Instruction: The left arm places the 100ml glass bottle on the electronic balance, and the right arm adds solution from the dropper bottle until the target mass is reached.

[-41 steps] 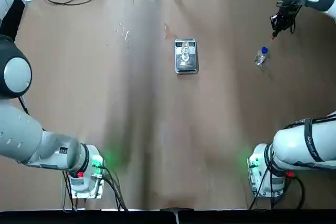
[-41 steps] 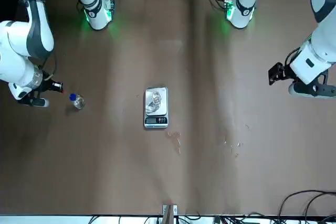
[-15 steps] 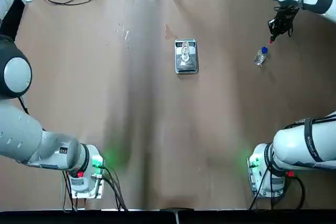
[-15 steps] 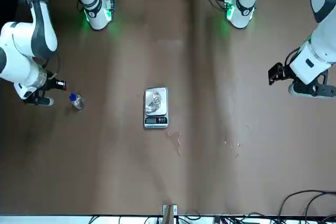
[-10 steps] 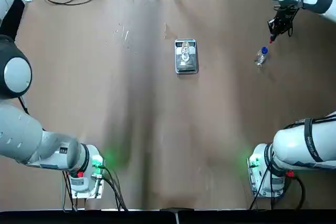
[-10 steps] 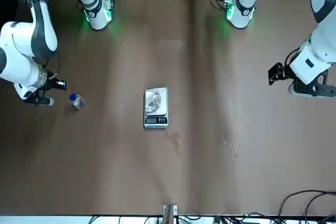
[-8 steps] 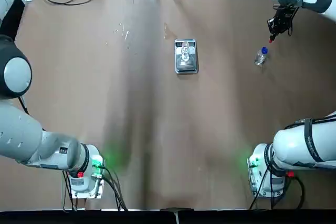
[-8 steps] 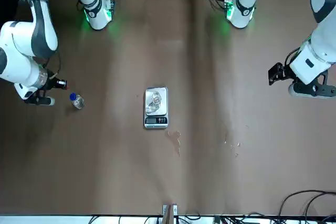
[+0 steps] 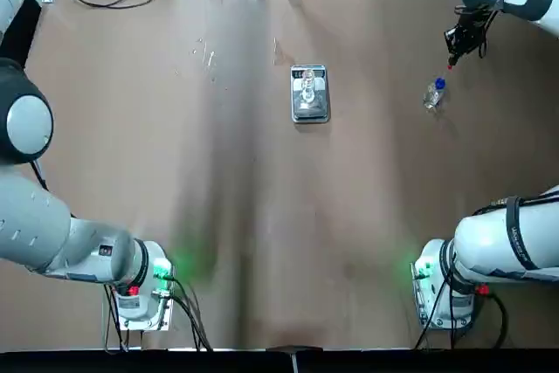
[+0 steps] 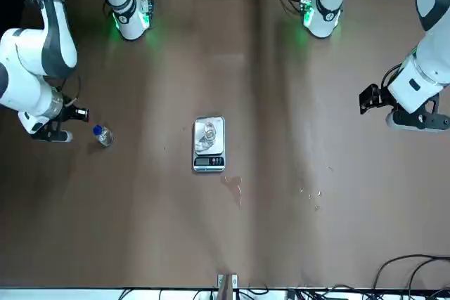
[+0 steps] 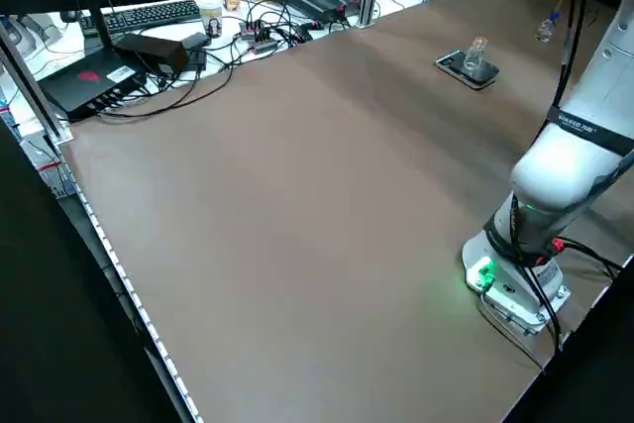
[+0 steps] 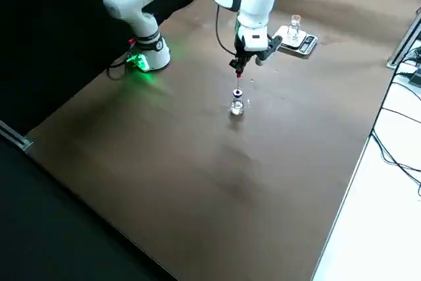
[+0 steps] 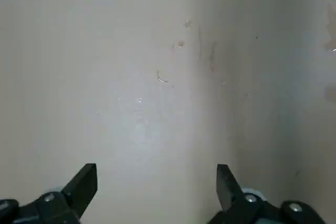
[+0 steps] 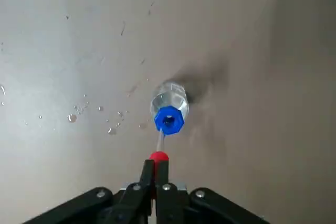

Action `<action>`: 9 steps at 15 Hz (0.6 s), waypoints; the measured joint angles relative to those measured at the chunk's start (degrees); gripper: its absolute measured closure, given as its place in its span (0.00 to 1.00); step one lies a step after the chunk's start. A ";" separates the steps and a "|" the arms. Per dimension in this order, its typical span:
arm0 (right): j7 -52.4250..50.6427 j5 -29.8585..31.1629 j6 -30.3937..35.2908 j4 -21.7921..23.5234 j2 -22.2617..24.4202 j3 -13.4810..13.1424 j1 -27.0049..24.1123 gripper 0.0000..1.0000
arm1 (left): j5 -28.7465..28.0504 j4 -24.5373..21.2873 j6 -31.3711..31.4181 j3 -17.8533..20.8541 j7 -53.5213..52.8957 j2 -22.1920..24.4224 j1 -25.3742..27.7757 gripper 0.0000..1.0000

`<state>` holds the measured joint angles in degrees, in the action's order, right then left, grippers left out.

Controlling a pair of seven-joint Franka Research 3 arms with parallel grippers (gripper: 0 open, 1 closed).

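The dropper bottle (image 14: 168, 103) was a tiny clear glass vial with a blue collar, standing upright on the brown table (image 9: 218, 216) well to the right of the electronic balance (image 9: 309, 93). Its red dropper top (image 14: 158, 156) was lifted out, the thin glass tube running straight down toward the blue opening, so the long axis was vertical. The right gripper (image 14: 156, 174) hung directly above the bottle with its fingers pinched together on that red bulb. Whether the tube's tip was inside the neck or just above it could not be made out.

On the balance pan stood the 100ml glass bottle (image 9: 308, 87), colourless, uncapped and upright; the display strip was too small to read.

The left gripper (image 13: 156, 182) hovered over bare table at the robot's left edge, fingers spread wide and holding nothing. Small droplets (image 14: 79, 113) lay near the dropper bottle.
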<state>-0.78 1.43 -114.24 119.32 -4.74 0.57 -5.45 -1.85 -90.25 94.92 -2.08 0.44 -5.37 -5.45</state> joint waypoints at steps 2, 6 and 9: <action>0.00 0.00 -0.56 -0.02 0.00 -0.11 -0.08 0.96 | 0.00 0.00 0.00 0.00 0.00 0.00 0.00 0.00; 0.00 0.00 -1.22 -0.02 -0.03 -0.33 -0.20 0.96 | 0.00 -0.01 0.00 0.00 0.00 0.00 0.00 0.00; -0.01 0.00 -1.49 -0.01 -0.10 -0.45 -0.39 0.96 | 0.00 -0.01 0.00 0.00 0.00 -0.01 0.00 0.00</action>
<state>-0.79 1.43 -115.74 119.30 -4.84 0.11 -5.84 -1.85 -90.26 94.92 -2.08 0.44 -5.38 -5.45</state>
